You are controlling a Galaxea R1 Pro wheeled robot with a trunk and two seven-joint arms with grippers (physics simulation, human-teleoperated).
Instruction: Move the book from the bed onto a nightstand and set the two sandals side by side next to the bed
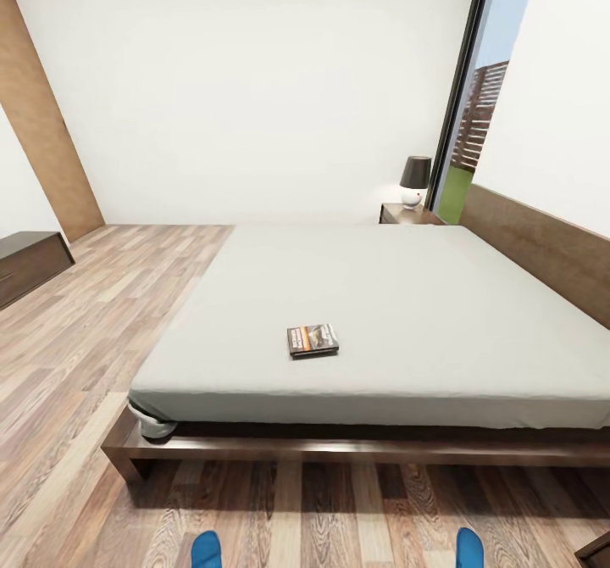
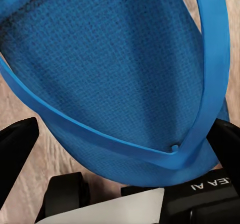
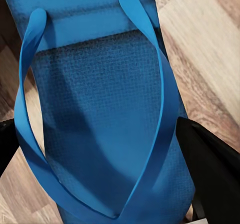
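On the light grey mattress of the dark-framed bed (image 1: 525,331), a thin dark paperback book (image 1: 313,340) with an orange band is seen; each gripper is clamped on a bright blue sandal (image 2: 120,78) (image 3: 100,114).

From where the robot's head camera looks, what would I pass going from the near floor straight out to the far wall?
Two blue sandal tips at the near edge of the floor → bed frame → book on the grey mattress → nightstand with its dark-shaded lamp → white wall.
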